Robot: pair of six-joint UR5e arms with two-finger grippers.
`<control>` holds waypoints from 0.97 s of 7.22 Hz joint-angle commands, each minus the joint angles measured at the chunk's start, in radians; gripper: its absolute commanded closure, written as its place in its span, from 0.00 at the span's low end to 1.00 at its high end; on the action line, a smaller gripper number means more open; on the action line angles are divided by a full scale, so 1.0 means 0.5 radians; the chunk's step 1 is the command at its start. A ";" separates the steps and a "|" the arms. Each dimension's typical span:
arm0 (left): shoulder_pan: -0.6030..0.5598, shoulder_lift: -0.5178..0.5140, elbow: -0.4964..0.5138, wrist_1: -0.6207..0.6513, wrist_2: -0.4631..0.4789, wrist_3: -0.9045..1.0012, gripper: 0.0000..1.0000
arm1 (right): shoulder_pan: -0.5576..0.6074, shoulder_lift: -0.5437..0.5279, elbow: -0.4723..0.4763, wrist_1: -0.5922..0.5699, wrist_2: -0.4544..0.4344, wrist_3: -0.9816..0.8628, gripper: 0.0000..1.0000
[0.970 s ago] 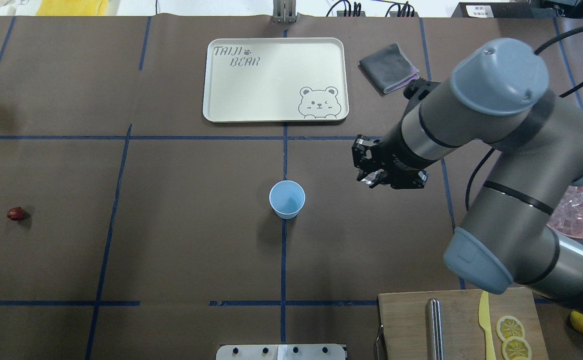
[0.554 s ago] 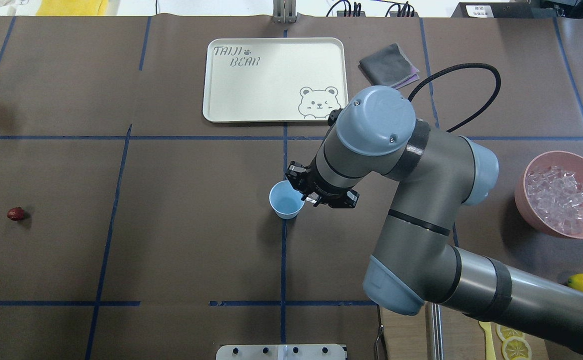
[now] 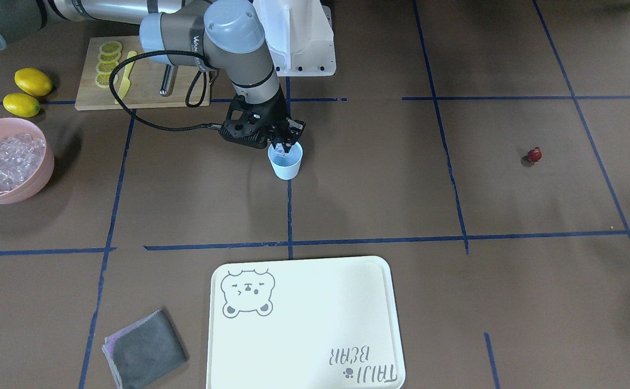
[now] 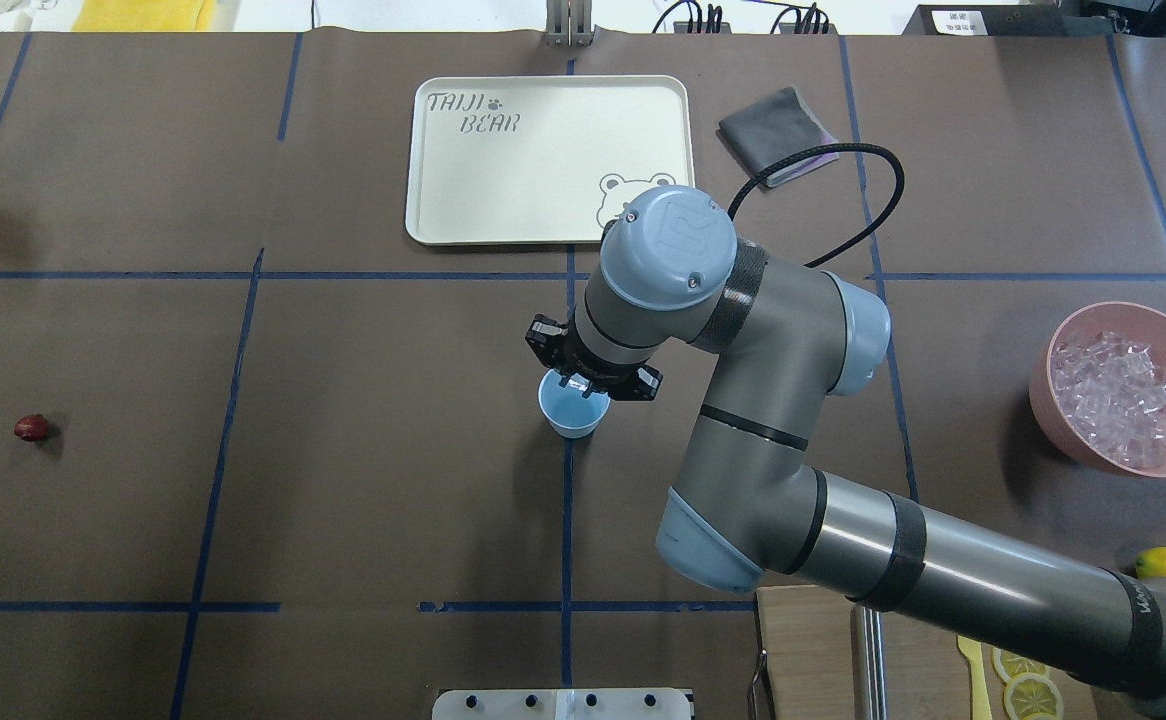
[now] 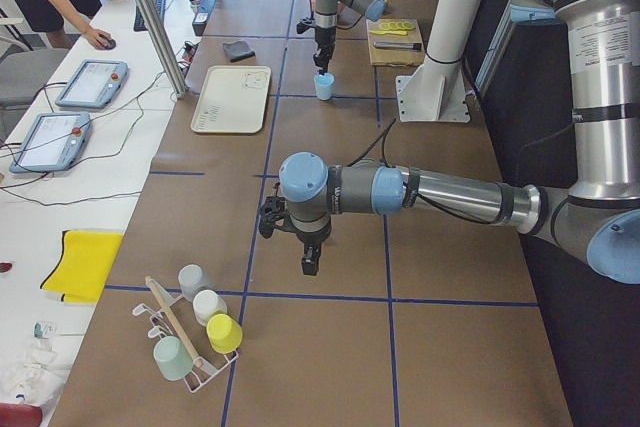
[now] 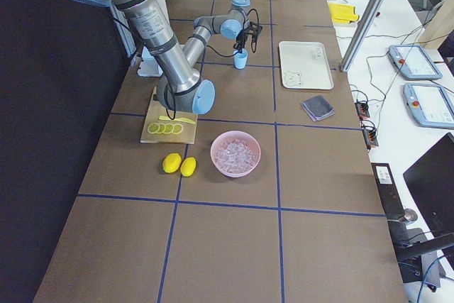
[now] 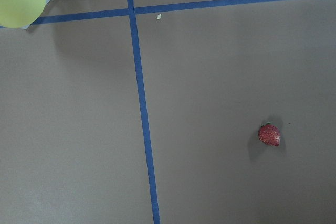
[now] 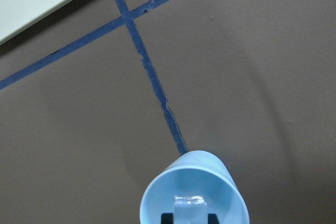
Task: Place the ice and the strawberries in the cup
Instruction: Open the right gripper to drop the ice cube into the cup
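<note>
The pale blue cup [image 4: 573, 417] stands at the table's middle, also in the front view [image 3: 286, 166] and the right wrist view [image 8: 157, 192]. My right gripper [image 4: 584, 379] hangs right over the cup's mouth, shut on a clear ice cube [image 8: 189, 204]. More ice [image 4: 1118, 395] fills the pink bowl [image 4: 1055, 352] at the right. The red strawberry [image 4: 31, 428] lies alone at the far left and shows in the left wrist view [image 7: 269, 135]. My left gripper [image 5: 310, 263] hangs above the table near that end. I cannot tell whether it is open or shut.
A cream tray [image 4: 543, 190] and a grey cloth [image 4: 776, 133] lie at the far side. A cutting board [image 3: 142, 92] with lemon slices and two lemons [image 3: 33, 81] are near the robot's right. A cup rack [image 5: 195, 332] stands beyond the left arm.
My right arm has swung left from near the pink bowl, carrying the ice cube, and now holds it over the cup. The cup and strawberry have not moved.
</note>
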 commanded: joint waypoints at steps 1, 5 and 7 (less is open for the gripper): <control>-0.001 0.000 -0.003 -0.003 0.000 0.000 0.00 | 0.000 0.013 -0.054 0.036 -0.009 0.038 0.25; -0.001 0.000 -0.024 0.000 -0.040 -0.006 0.00 | 0.003 0.007 0.102 -0.117 0.006 0.185 0.01; -0.001 0.003 -0.027 0.000 -0.040 -0.006 0.00 | 0.051 0.007 0.172 -0.136 0.036 0.183 0.02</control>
